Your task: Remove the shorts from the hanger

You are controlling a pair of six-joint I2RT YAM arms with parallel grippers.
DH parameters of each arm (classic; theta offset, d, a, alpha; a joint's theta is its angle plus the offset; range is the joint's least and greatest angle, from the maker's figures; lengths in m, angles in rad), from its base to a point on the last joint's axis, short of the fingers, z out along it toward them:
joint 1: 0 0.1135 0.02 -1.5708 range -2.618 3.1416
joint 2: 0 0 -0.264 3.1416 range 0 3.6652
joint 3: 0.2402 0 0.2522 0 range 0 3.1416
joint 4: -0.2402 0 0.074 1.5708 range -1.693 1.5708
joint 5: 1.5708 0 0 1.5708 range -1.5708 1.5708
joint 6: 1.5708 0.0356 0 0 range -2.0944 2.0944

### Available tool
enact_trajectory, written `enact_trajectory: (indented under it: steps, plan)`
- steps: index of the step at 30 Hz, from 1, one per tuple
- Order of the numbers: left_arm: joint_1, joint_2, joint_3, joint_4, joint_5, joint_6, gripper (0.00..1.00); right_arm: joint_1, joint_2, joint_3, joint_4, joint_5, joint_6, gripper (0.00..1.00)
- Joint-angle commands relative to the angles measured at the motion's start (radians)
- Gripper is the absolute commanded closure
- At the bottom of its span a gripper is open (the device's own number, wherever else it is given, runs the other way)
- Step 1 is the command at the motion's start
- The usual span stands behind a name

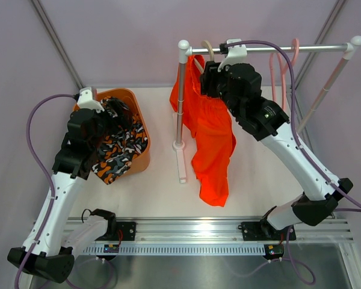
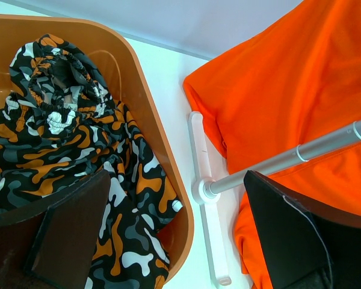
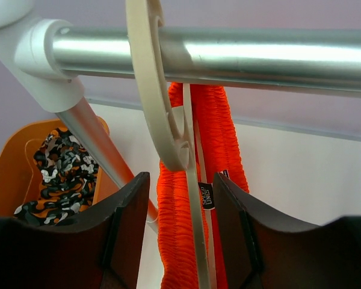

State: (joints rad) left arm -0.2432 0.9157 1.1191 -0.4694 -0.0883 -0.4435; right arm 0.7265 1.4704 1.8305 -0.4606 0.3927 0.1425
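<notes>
Orange shorts (image 1: 212, 138) hang from a cream hanger (image 3: 150, 90) — the right gripper (image 3: 180, 180) straddles their waistband, jaws parted. Left gripper (image 2: 177, 177) gapes wide above camouflage shorts (image 2: 60, 138) in the tub (image 2: 150, 120).

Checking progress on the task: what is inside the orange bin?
The camouflage shorts lie bunched inside the bin. Nothing else shows in it. They cover most of the floor, so anything beneath the fabric cannot be seen.
</notes>
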Motion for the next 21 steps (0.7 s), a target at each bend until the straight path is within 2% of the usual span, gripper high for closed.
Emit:
enact_trajectory:
  steps: [1, 15, 19, 21]
  plan:
    - [-0.005, -0.018, -0.004, 0.045, 0.019, 0.012, 0.01, -0.025, 0.014, 0.047, 0.010, -0.067, -0.018, 0.46]
    - [-0.005, -0.021, -0.002, 0.043, 0.013, 0.017, 0.01, -0.059, 0.105, 0.069, 0.063, -0.103, -0.064, 0.52]
    - [-0.004, -0.023, -0.002, 0.041, 0.013, 0.019, 0.01, -0.061, 0.117, 0.075, 0.066, -0.087, -0.073, 0.57]
    - [-0.004, -0.021, -0.002, 0.043, 0.013, 0.019, 0.01, -0.061, 0.119, 0.075, 0.065, -0.080, -0.078, 0.64]
